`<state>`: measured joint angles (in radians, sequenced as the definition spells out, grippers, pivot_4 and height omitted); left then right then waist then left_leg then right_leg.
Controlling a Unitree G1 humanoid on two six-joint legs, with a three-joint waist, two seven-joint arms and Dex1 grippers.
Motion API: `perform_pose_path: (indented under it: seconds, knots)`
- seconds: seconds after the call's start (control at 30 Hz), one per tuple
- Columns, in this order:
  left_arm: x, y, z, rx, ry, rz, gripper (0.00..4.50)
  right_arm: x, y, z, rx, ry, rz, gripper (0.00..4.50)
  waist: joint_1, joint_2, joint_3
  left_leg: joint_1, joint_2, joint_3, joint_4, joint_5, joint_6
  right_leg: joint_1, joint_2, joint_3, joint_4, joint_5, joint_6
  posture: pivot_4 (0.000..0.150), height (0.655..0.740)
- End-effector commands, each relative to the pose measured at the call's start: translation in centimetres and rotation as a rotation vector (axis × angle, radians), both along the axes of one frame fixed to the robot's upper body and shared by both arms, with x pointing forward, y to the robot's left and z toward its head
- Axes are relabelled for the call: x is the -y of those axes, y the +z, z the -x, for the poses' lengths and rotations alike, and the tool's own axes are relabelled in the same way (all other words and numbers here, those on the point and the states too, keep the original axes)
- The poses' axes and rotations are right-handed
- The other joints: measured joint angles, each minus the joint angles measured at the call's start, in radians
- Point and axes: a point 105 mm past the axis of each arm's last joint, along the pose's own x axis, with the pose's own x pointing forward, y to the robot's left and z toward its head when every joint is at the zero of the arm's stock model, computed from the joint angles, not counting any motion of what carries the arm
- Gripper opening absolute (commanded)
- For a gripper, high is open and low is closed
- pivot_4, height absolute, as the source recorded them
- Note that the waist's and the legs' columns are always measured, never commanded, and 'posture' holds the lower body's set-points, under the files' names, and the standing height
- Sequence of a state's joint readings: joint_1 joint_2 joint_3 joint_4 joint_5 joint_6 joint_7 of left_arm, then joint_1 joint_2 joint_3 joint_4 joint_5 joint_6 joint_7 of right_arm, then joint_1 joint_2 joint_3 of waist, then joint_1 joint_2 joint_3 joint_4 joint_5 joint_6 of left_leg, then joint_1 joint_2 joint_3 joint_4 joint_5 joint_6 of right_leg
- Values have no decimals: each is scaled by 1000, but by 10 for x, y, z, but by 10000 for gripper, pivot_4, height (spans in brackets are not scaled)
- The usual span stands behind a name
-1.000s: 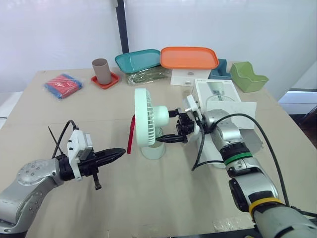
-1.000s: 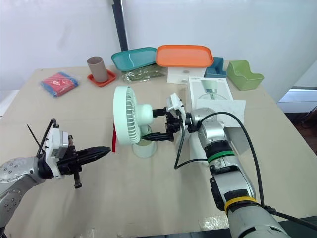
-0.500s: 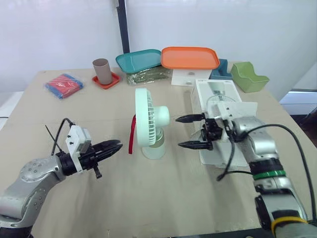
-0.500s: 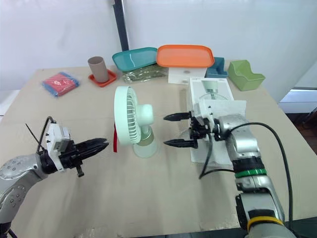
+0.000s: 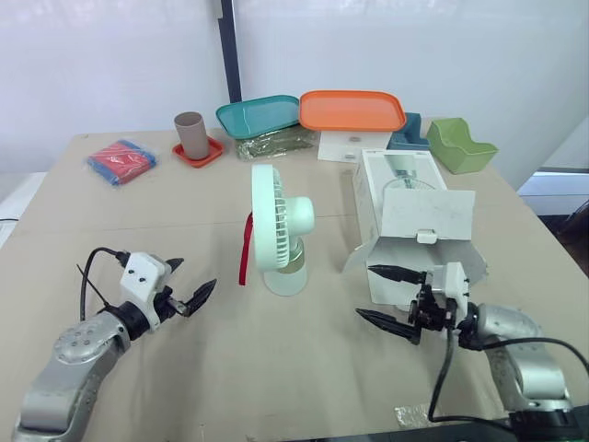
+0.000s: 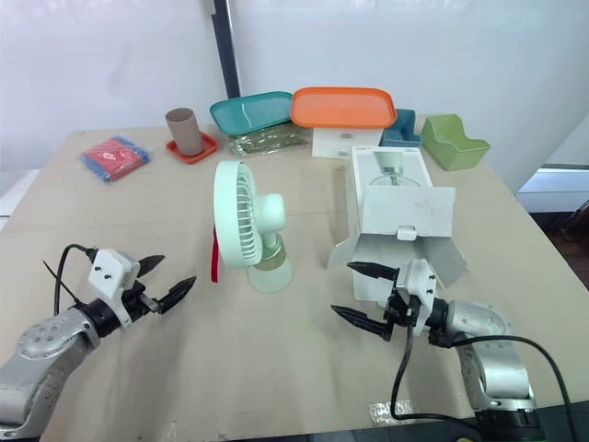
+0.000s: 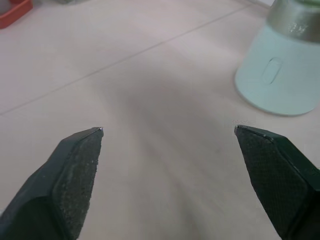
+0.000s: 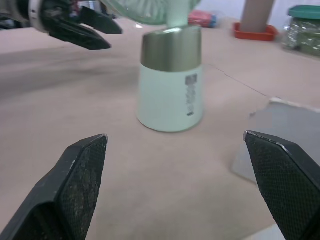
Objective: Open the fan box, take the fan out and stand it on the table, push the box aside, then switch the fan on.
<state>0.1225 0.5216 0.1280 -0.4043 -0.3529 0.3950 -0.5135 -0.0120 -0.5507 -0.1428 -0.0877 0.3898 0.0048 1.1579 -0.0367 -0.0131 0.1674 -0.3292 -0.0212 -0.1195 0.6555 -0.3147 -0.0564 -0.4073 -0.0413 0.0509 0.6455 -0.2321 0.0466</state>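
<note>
Both arms are drawing back from the mint desk fan (image 5: 281, 230), jaws gaping empty; prodding its base ahead of the right jaws, you are risking toppling it.

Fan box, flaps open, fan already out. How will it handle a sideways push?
Probably light: the fan stands outside, so the fan box is likely empty and should slide easily. Its open flaps look like thin card, likely to fold if pushed there; the box wall seems stiffer.
</note>
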Motion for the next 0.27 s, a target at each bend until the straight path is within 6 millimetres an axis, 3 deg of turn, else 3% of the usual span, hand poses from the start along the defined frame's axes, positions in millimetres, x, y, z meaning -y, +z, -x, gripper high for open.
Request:
perform_pose_path:
  seconds: [0.03, 0.27]
  knots:
    - [2, -10, 1, 14, 20, -15, 44478, -6, -8, -3, 22, -4, 21, 45000, -1, 0, 0, 0, 0, 1, 0, 0, 0, 0, 0, 1, 0, 0, 0, 1500, 7400]
    - [2, -35, 7, -32, 9, -62, 44478, -2, -19, -16, 70, -73, 37, 45000, 0, 0, 0, 0, 0, 1, 0, 0, 0, 0, 0, 1, 0, 0, 0, 1500, 7400]
